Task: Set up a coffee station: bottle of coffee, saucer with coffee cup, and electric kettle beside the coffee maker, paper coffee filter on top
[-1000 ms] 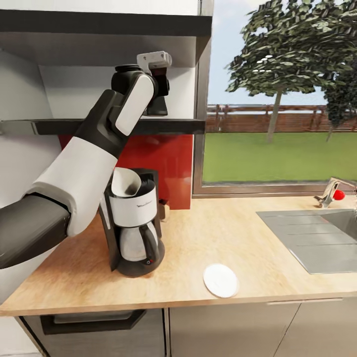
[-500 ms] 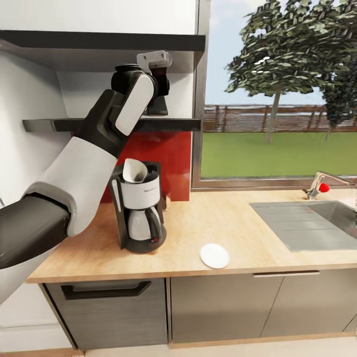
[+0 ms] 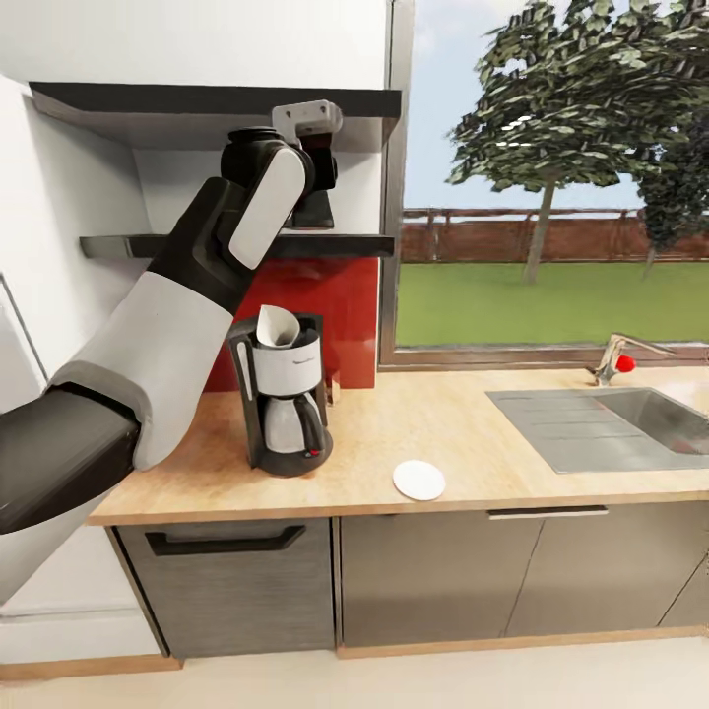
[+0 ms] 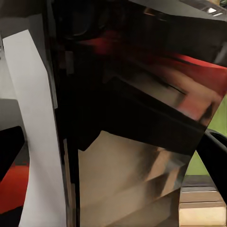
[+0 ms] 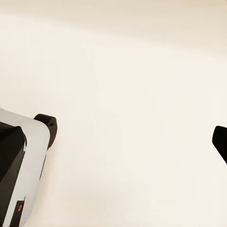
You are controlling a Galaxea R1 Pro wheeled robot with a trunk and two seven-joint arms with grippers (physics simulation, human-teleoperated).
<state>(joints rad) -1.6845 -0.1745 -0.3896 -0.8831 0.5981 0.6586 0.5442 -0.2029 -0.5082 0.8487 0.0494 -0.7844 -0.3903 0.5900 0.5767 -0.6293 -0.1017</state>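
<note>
The black coffee maker (image 3: 286, 404) stands on the wooden countertop (image 3: 463, 433), and a white paper filter (image 3: 277, 326) sticks up from its top. To its right, near the counter's front edge, lies the white saucer (image 3: 418, 480). My left gripper (image 3: 313, 162) is raised in front of the dark wall shelf (image 3: 345, 245) and is shut on the dark bottle of coffee (image 3: 313, 209). In the left wrist view that glossy bottle of coffee (image 4: 142, 123) sits right between the fingers. My right gripper (image 5: 113, 142) hangs open over pale floor, with one dark fingertip (image 5: 220, 142) at the picture's edge.
A steel sink (image 3: 611, 423) with a red-knobbed tap (image 3: 617, 362) sits at the counter's right. Grey cabinet fronts (image 3: 423, 571) and a drawer handle (image 3: 226, 542) lie below. A red backsplash (image 3: 345, 315) and a window are behind. Part of my base (image 5: 19, 165) shows in the right wrist view.
The whole head view has pulled back from the counter, so the coffee maker, saucer and sink look smaller and the cabinets show. My left arm keeps its pose with the bottle.
</note>
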